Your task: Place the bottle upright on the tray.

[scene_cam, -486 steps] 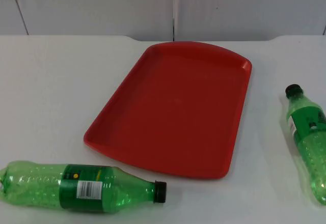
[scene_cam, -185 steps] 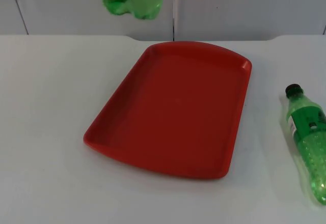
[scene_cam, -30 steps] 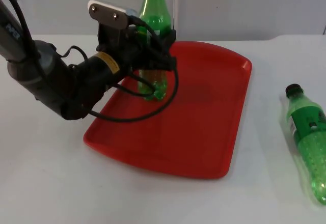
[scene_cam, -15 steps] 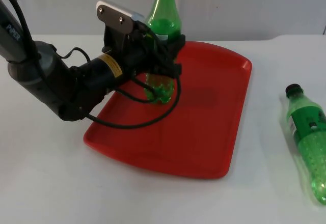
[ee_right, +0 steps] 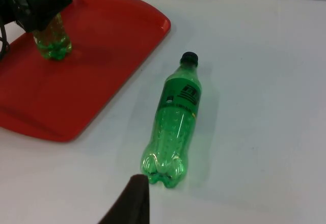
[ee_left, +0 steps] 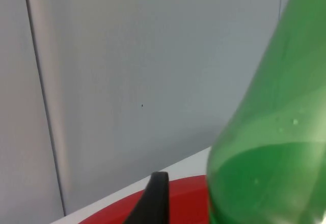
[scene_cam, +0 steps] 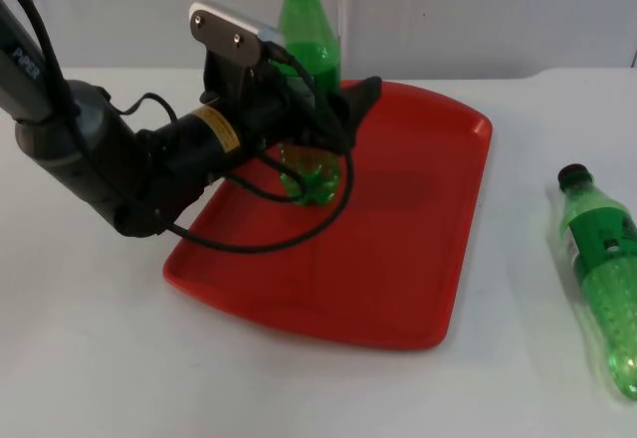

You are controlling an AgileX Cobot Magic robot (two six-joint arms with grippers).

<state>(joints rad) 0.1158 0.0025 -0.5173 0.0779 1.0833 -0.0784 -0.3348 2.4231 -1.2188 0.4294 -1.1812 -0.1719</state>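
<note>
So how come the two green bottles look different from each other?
The bottle on the tray stands upright with its cap on top; the bottle on the table lies on its side. The first rests on the red tray, the second on the white table beside it. The left tool is around the standing one, fingers spread; nothing touches the lying one. Both are green plastic with black caps.
</note>
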